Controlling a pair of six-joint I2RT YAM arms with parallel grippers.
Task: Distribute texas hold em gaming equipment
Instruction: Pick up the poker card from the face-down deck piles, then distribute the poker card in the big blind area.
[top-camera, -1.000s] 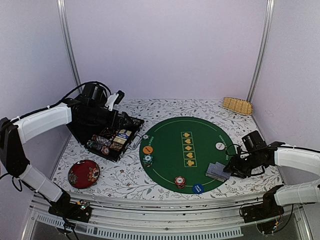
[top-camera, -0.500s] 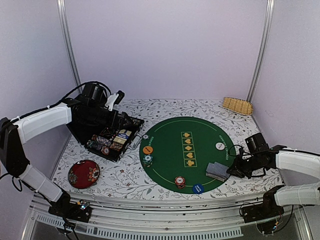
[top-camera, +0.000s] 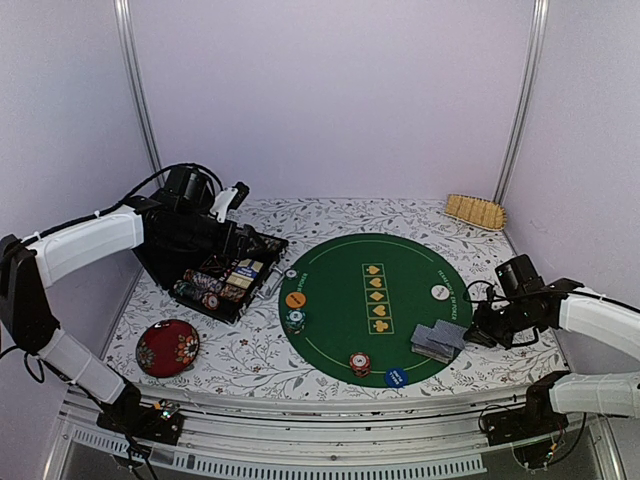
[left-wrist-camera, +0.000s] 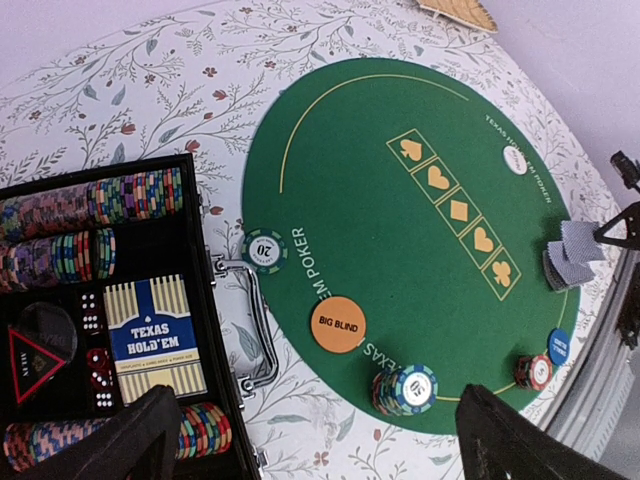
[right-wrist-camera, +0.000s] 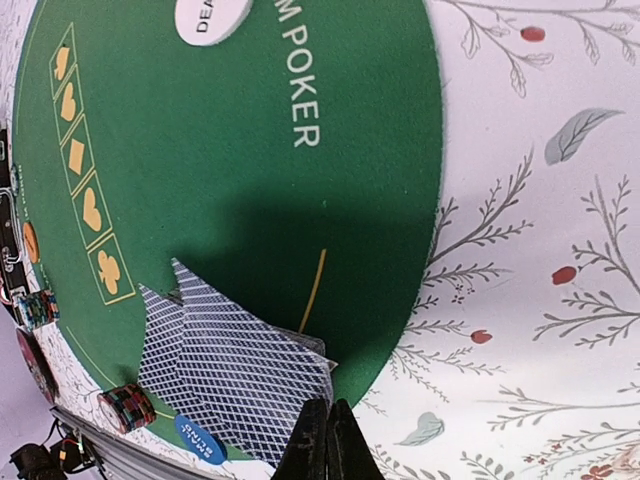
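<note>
Black and narrow, the right tool (right-wrist-camera: 322, 430) has its fingers pinched together on the edge of the fanned playing cards (right-wrist-camera: 230, 380). The cards lie grey-blue backs up on the rim of the green mat (right-wrist-camera: 250, 150), toward the right edge of the counter (right-wrist-camera: 520, 250). Just beside them, closer to the near edge, sit a blue disc (right-wrist-camera: 200, 440) and a red chip stack (right-wrist-camera: 128, 408). A white disc (right-wrist-camera: 212, 15) lies farther back on the mat.

The left tool (left-wrist-camera: 318, 420) hangs spread wide and empty over the black case (left-wrist-camera: 110, 300) by the left edge. On the mat's left rim lie an orange disc (left-wrist-camera: 338, 325) and a green chip stack (left-wrist-camera: 405, 388). A tan woven piece (top-camera: 475, 211) sits in the far right corner, and a red floral dish (top-camera: 167, 347) lies toward the near left corner.
</note>
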